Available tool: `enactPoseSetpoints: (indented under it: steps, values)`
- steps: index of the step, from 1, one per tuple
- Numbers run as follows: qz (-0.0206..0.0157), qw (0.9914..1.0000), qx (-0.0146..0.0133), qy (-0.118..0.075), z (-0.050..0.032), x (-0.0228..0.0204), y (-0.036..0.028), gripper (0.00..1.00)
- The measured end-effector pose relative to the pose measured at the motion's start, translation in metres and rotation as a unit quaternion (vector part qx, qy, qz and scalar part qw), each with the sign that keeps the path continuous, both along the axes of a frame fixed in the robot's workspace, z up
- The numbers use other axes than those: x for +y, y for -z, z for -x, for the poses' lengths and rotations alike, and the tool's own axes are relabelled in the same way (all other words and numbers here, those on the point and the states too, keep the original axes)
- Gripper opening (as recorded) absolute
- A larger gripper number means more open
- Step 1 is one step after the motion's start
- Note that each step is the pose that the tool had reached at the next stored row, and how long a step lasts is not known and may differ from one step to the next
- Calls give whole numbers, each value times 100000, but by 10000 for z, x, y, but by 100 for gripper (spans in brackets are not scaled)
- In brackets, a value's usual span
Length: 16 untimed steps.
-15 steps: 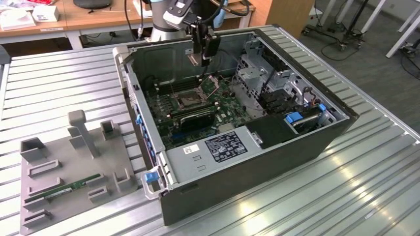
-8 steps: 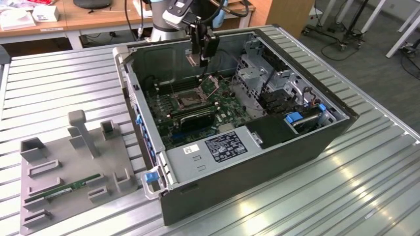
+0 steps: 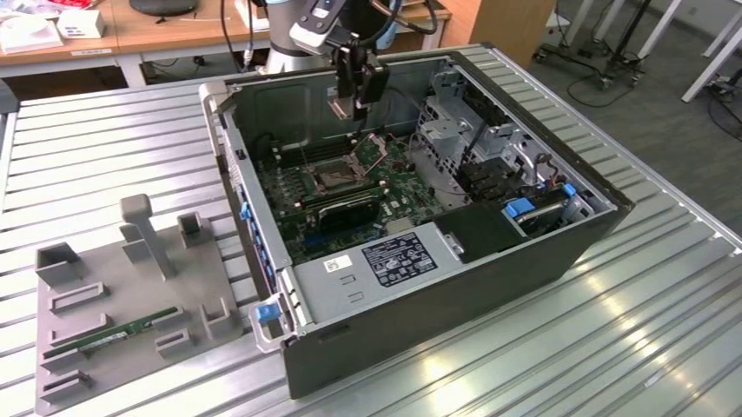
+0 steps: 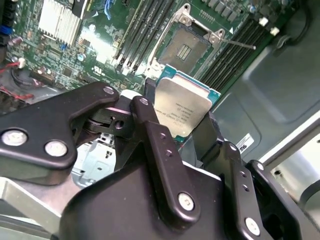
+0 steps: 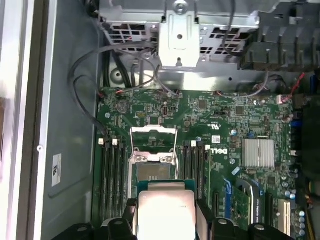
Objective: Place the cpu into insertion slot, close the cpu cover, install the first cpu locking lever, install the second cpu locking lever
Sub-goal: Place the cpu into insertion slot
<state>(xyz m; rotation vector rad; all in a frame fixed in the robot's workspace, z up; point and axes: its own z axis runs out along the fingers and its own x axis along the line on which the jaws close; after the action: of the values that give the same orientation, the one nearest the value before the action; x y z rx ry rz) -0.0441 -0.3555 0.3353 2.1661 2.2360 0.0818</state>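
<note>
Clamped on the cpu (image 4: pixel 185 107) by two opposite edges, the gripper (image 4: pixel 182 112) hangs over the open computer case (image 3: pixel 464 287), with the chip's silver-grey top showing in both wrist views. The chip is held in the air above the motherboard (image 3: pixel 347 200), apart from it. Inside the case, the insertion slot (image 5: pixel 152 172) has its contact field exposed, and the cpu cover (image 5: pixel 153 131) is swung up off it. In the exterior view the cover stands at about two o'clock from the slot. Dark memory slots (image 5: pixel 112 185) flank the socket on both sides. In the exterior view, a grey fixture tray (image 3: pixel 116 278) lies at about eight o'clock from the case on the slatted table (image 3: pixel 579 347). It holds one green memory stick (image 3: pixel 116 330) standing on its long edge.
</note>
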Motion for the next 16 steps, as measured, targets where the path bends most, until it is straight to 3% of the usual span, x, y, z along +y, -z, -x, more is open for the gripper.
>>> enactPoseSetpoints:
  steps: [4, 8, 11, 16]
  values:
    - [4, 99974, 5, -2272, 16, 0, 60, 55]
    - [5, 99966, 7, -2611, 24, 0, 134, 55]
    - [10, 99977, 15, -2137, 24, 0, 179, 55]
    - [9, 99998, 16, 690, 24, 0, 223, 55]
